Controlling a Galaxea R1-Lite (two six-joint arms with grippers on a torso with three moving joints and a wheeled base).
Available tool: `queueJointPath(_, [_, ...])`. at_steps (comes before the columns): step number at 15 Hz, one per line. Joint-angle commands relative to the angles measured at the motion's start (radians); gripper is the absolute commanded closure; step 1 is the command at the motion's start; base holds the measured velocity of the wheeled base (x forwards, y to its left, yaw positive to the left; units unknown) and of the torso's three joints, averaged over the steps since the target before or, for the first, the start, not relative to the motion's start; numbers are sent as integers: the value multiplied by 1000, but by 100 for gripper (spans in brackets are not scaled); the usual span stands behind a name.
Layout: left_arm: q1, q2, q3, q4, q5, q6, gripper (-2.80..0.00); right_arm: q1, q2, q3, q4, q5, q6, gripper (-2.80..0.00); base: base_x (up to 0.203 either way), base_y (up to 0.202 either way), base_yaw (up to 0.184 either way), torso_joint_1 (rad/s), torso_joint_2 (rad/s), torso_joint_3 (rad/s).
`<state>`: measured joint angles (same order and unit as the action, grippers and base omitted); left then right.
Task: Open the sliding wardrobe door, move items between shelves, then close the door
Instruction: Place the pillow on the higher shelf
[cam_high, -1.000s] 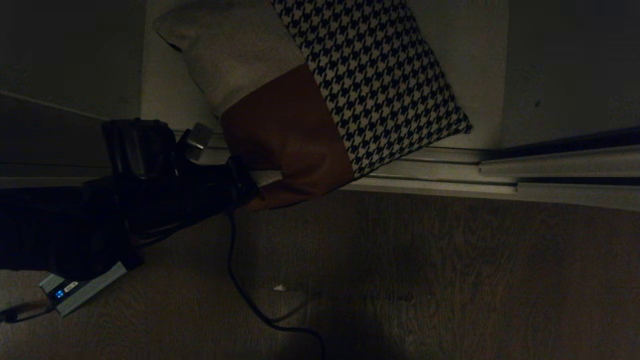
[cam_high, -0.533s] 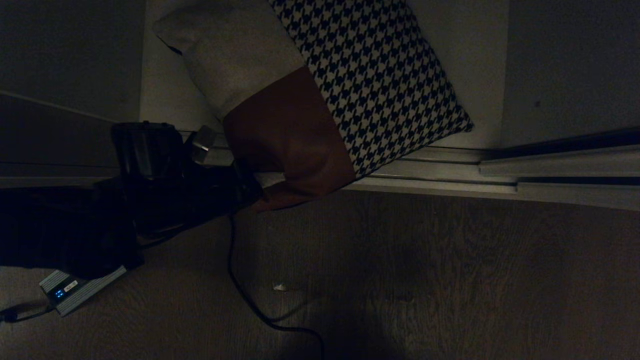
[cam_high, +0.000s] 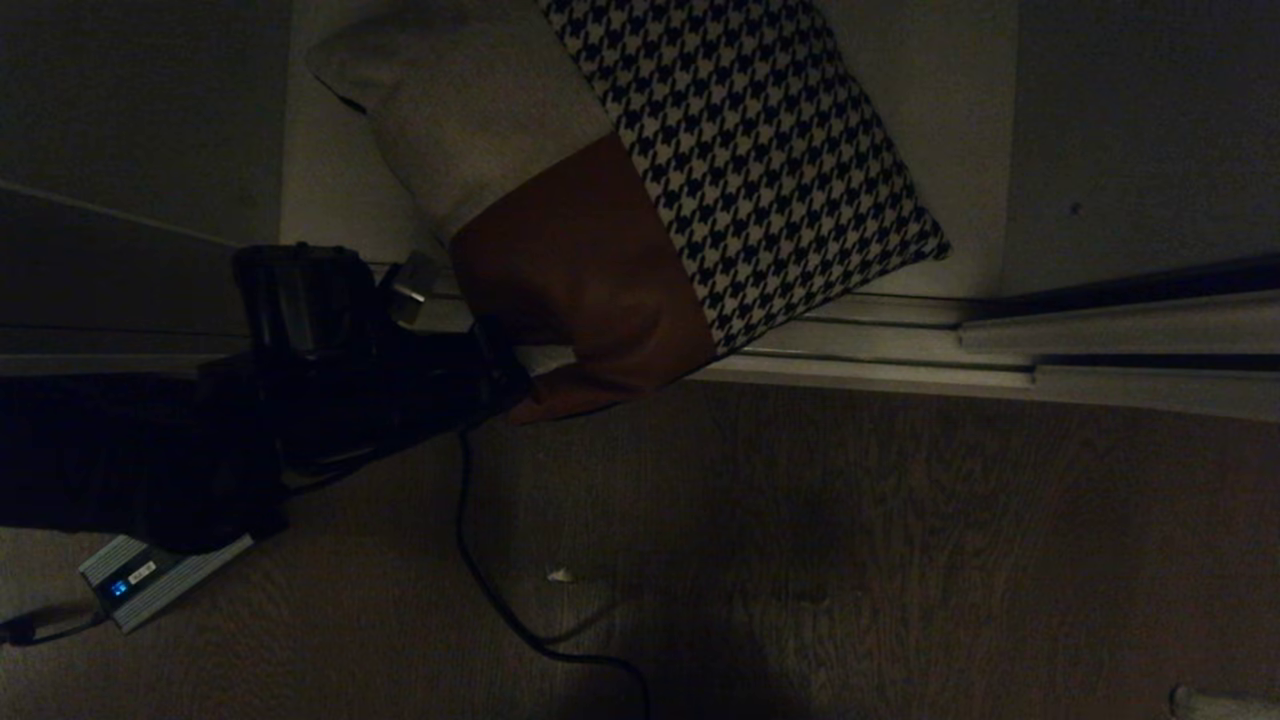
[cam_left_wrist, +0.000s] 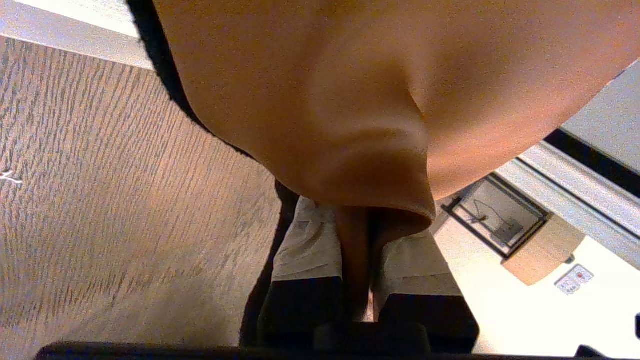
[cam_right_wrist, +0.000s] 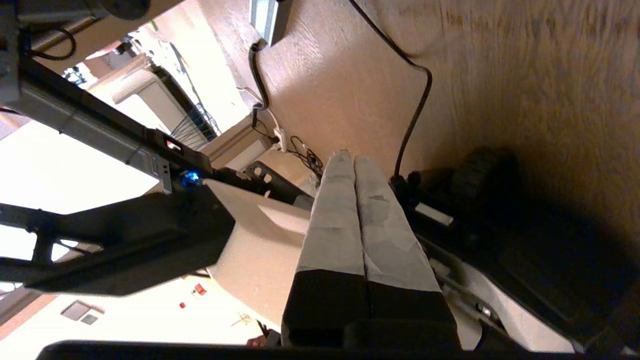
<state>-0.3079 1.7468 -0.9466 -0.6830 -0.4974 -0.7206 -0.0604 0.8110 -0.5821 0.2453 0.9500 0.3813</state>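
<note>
The left gripper (cam_left_wrist: 357, 260) had its fingers (cam_left_wrist: 307, 250) pinched on the rust-brown corner of the cushion (cam_high: 640, 200), a fold of that leather-like patch squeezed between them. In the head view the left gripper (cam_high: 505, 385) sat at the cushion's lowest corner, which hung out past the wardrobe's bottom edge and over the floor (cam_high: 850, 540). The rest of the cushion lay tilted on the pale shelf (cam_high: 940, 110), its houndstooth side reaching toward the right.

To do this step well, the grip on so small a pinch of slack fabric called for a slow, steady haul; a quick pull would likely let the corner slip out, and the big soft body would sag and drag behind.

The right gripper (cam_right_wrist: 356, 165) had its fingers pressed flat together on nothing, aimed toward the robot's own base (cam_right_wrist: 500, 225) and the floor, well apart from the cushion.

Nearer the robot, a black cable (cam_high: 480, 590) trailed across the floor below the left arm, beside a small grey box (cam_high: 160, 580) with a blue light. Farther off, the sliding door rails (cam_high: 1100, 350) ran along the wardrobe's front edge; the cushion's lower side lay across them and could catch there. A grey door panel (cam_high: 1140, 130) stood to the right of the opening.
</note>
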Motion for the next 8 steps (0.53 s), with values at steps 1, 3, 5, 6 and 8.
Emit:
queueJointPath(1, [-7, 11, -1, -4, -3, -3, 0, 1, 52, -5, -16, 8, 2, 0, 0, 0, 0, 0, 0, 0])
queueJointPath(3, [-13, 22, -4, -8, -3, -2, 0, 1, 84, -9, -53, 11, 2, 0, 0, 0, 0, 0, 0, 0])
queueJointPath(5, [-16, 26, -6, -9, -3, -2, 0, 3, 119, -28, -68, 13, 3, 0, 0, 0, 0, 0, 0, 0])
queueJointPath(6, [-17, 30, -8, -9, -3, -2, 0, 4, 133, -41, -70, 14, 4, 0, 0, 0, 0, 0, 0, 0])
queueJointPath(8, [-19, 29, -11, -9, -3, -2, 0, 4, 142, -50, -69, 26, 5, 0, 0, 0, 0, 0, 0, 0])
